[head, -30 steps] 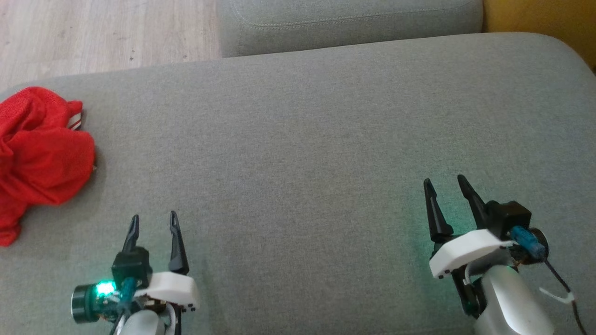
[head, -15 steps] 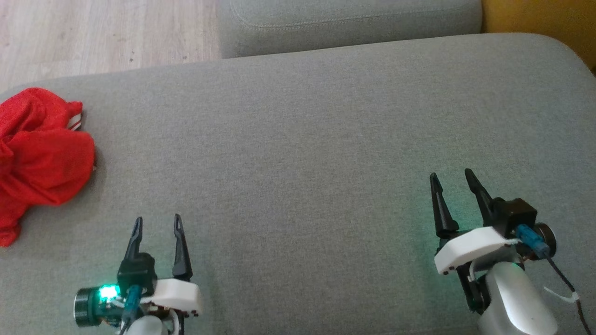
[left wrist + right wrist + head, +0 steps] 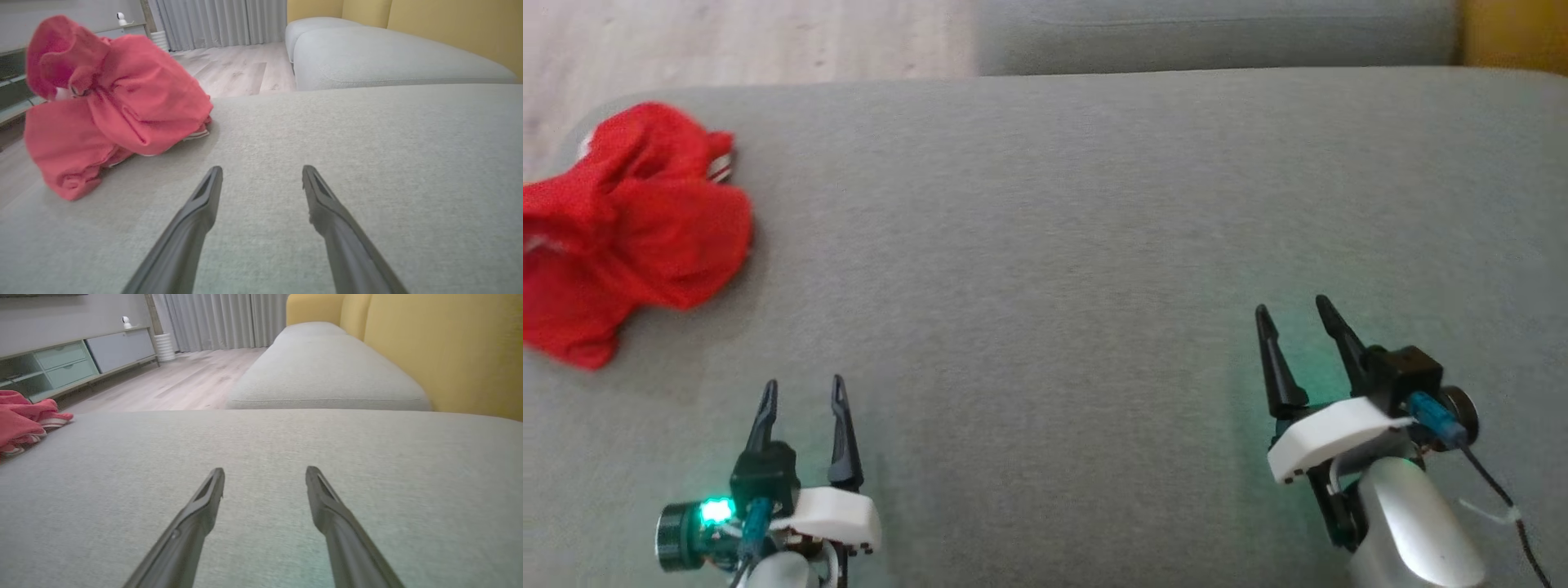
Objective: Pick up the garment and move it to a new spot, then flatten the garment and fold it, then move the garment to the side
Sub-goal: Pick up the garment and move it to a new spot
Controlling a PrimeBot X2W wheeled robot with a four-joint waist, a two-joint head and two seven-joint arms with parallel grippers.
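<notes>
The red garment (image 3: 637,229) lies crumpled in a heap at the left end of the grey sofa cushion (image 3: 1045,229). Left hand (image 3: 804,380) and right hand (image 3: 1290,303) hover above the cushion, fingers spread wide, gripping nothing, both apart from the garment.

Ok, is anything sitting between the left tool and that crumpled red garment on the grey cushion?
Nothing visible does. Only bare grey fabric cushion lies between the open left tool and the crumpled red cloth garment, which sits apart from it near the cushion's left edge.
</notes>
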